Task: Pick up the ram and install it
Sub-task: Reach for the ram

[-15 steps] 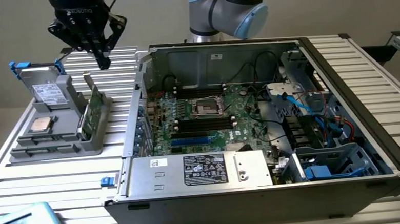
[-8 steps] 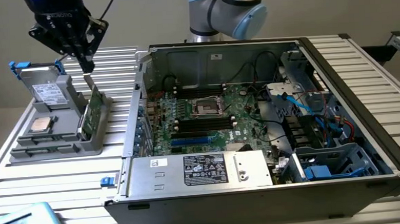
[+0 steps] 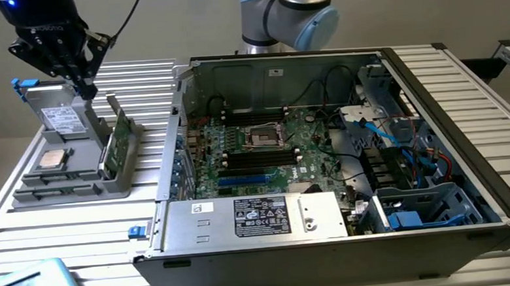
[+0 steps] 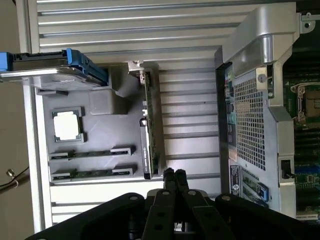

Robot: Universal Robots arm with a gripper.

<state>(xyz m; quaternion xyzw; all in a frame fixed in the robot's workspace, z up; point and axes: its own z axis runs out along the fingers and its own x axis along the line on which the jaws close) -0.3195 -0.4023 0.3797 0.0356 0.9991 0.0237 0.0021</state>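
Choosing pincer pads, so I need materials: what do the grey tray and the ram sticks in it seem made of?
Grey tray: probably plastic, matte; even dull grey, soft edges, no glints.
Ram sticks: likely fibreglass circuit board, dark green and dull; finer detail cannot be told.

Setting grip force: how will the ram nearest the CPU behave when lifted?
The ram is slim and long, so probably light and stiff, but apt to pivot if gripped off centre. It sits in a narrow tray slot, so it may bind if pulled askew. Thin board: likely fragile.
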